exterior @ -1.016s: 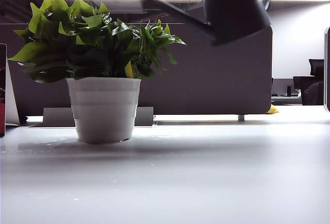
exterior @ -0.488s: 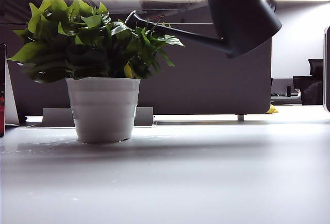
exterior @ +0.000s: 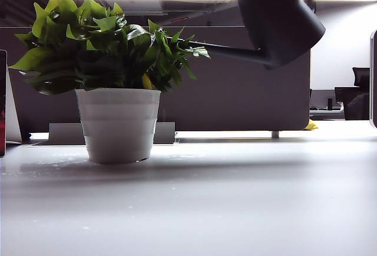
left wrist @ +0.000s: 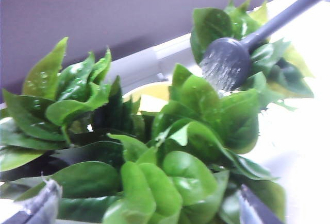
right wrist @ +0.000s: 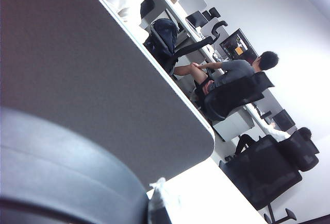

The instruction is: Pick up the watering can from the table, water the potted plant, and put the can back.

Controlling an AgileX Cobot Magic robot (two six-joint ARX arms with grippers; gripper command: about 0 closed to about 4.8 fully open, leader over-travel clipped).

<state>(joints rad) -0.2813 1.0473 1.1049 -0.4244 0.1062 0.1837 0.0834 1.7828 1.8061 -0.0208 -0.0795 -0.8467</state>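
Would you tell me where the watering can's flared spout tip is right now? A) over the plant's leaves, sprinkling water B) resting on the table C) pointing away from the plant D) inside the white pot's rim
A: in the left wrist view the watering can's spout tip hangs above the potted plant's leaves, with droplets falling from it.

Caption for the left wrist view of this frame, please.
Watering can spout sprinkling water onto the potted plant, seen from above between the open left gripper fingers.

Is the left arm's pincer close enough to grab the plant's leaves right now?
Probably not. The left pincer is open and sits right over the potted plant, its fingertips clear of the leaves. The watering can, tilted in the right pincer, only has its spout nearby.
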